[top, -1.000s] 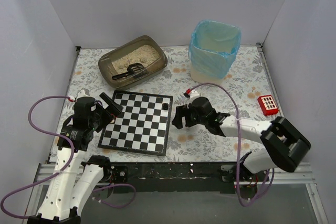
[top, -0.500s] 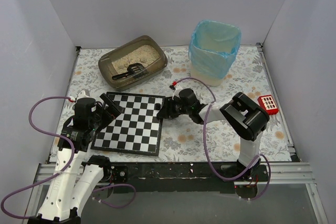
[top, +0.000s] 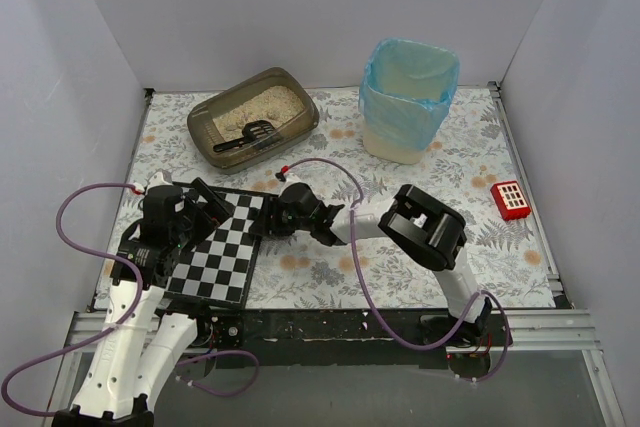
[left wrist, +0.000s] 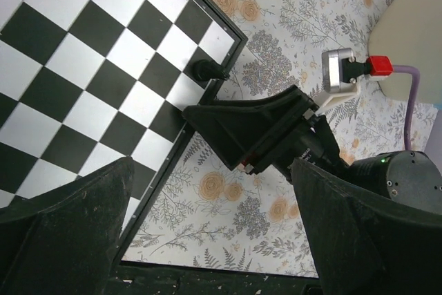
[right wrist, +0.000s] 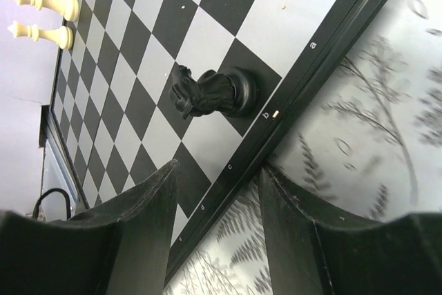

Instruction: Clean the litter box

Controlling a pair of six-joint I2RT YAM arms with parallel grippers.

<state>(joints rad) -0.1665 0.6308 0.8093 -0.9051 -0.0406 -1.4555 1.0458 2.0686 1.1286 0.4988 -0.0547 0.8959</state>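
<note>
Chessboard left edge hidden (under left arm).

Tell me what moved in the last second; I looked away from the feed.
The chessboard slid left across the table, the right gripper travelling with it at its edge as its arm swung left; the black knight rode along. The open left gripper, litter box, scoop and bin stayed put.
</note>
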